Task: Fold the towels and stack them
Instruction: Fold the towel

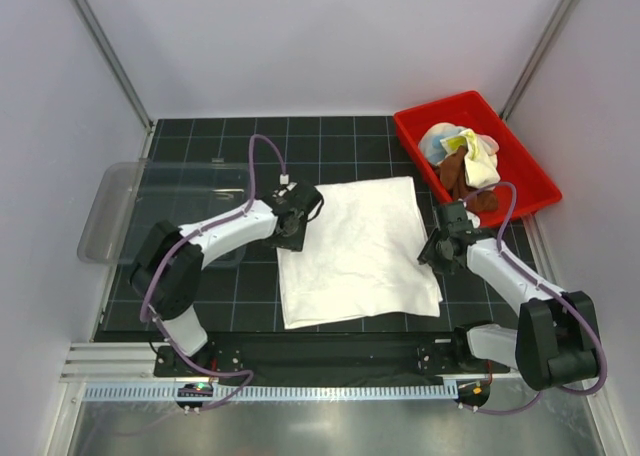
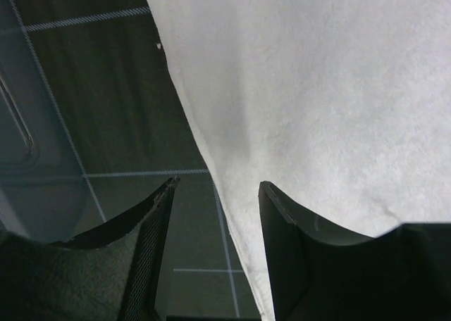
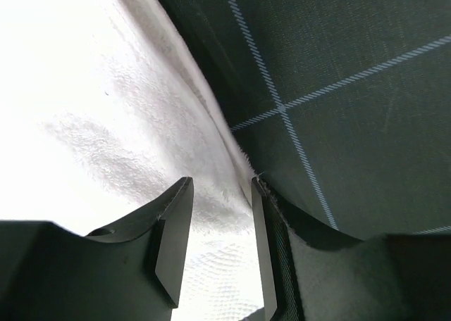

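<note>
Start at the near side: find the cream-white towel point(image 1: 355, 251) lying open and fairly flat mid-bench point(image 1: 330, 136), slightly skewed, with its near hem close to the arm bases. Note the left end effector point(image 2: 217, 187) low at the towel's left hem, toward the far corner. Jaws apart and clamped on nothing, straddling the hem with one finger over cloth and the other over bare mat. See much the same on the right: right end effector point(image 3: 222, 181) at the right hem, roughly midway along, jaws apart across the hem, nothing pinched yet.

Judge the step as taking both side hems for a first fold. Go down until one finger slides under the hem rather than onto it, and close only with cloth truly between the pads. Match the two grips across the towel, probably by moving the right one toward the far corner, or expect a crooked fold. Lift just clear of the bench, carry both sides together, lay hem on hem. Beware of dragging the whole towel.

Leave the clear tray point(image 1: 120, 211) at left alone. Farther back on the right, keep the crumpled small towels point(image 1: 462, 161) in the red bin point(image 1: 435, 106) for later.
</note>
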Robot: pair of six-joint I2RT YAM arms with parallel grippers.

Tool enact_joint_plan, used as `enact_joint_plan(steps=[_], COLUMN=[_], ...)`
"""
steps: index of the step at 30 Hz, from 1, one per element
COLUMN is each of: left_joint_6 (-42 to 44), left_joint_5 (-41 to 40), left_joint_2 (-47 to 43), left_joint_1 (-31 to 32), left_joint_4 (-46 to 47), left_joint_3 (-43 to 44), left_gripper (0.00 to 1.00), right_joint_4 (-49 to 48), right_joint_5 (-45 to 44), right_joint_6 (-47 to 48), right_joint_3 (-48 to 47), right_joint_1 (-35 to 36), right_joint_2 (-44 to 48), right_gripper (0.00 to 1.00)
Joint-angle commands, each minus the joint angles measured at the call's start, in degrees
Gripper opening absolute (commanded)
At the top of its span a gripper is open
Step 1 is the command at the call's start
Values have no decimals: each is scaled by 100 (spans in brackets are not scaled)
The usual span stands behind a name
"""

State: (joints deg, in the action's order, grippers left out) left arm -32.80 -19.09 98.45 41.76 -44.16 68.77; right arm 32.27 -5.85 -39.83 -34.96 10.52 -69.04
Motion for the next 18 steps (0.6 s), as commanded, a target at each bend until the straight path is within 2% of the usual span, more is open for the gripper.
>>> enact_joint_plan(steps=[1, 4, 9, 14, 18], left_joint_6=[116, -51, -727, -1000, -1185], left_joint_5=[341, 1280, 2075, 2103, 2111], left_joint_2=[-510, -1029, -1635, -1786, -1953], left_joint_1=[148, 245, 456, 631, 755], left_joint_4=[-233, 82, 855, 1103, 1243], left_joint_3=[102, -451, -1654, -2131, -2307], left_gripper=[52, 52, 52, 51, 49], right_joint_4=[420, 412, 210, 130, 139], right_joint_5=[-312, -303, -49, -48, -118], right_joint_6=[195, 370, 521, 591, 600], right_joint_3=[-371, -336, -336, -432, -433], right_joint_1=[29, 29, -6, 2, 2], right_joint_2=[4, -13, -198, -365, -330], right_gripper=[46, 44, 36, 35, 30])
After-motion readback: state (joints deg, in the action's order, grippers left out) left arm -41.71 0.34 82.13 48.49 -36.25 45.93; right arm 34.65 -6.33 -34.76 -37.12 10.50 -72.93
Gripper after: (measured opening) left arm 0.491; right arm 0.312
